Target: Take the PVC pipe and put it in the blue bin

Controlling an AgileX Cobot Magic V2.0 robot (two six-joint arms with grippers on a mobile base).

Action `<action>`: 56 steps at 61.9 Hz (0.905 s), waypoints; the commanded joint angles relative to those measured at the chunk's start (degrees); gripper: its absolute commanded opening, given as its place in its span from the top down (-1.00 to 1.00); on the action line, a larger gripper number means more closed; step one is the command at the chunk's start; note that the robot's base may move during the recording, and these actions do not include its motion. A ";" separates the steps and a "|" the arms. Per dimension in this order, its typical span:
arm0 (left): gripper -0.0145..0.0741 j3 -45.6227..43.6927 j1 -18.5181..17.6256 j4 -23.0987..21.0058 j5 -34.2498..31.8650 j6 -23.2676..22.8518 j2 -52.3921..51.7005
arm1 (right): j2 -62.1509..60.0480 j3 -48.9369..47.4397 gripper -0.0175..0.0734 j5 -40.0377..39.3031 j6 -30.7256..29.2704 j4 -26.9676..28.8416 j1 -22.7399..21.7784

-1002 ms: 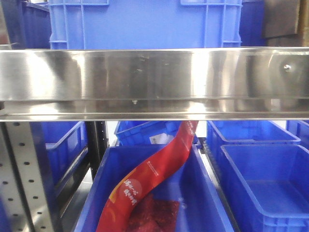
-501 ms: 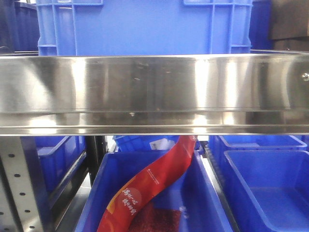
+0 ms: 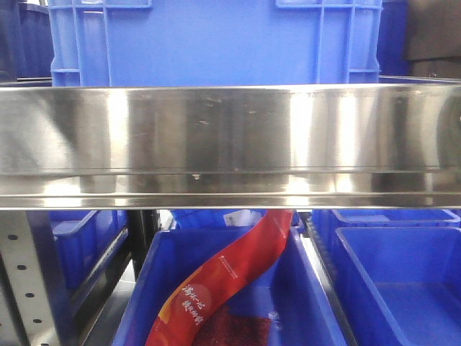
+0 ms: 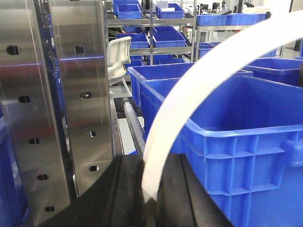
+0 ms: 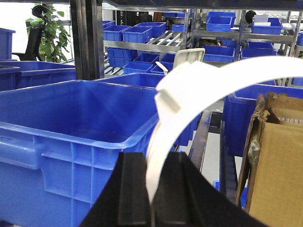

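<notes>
Left pincer (image 4: 150, 191) is nearly closed, clamping the white PVC pipe (image 4: 189, 101), which arcs toward 2 o'clock. Right pincer (image 5: 152, 189) likewise pinches it. The white print on the red packet (image 3: 230, 270) is unreadable.

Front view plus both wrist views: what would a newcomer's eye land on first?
In the front view a shiny steel shelf beam spans the whole frame, with a red printed pouch snaking up out of the blue bin below it. In the wrist views, a white curved strip arcs up from the left gripper, and a similar one from the right gripper. Whether either is clamped is unclear.
</notes>
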 commanded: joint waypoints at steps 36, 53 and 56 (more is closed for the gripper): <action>0.92 -0.03 -0.35 -0.45 -2.43 -0.02 -0.27 | -0.26 0.09 0.95 -1.40 -0.28 -0.61 0.09; 0.92 -0.03 -0.35 -0.45 -2.74 -0.02 -0.27 | -0.26 0.09 0.95 -1.51 -0.28 -0.61 0.09; 0.92 -0.03 -0.35 -0.45 -2.74 -0.02 -0.27 | -0.26 0.09 0.95 -1.51 -0.28 -0.61 0.09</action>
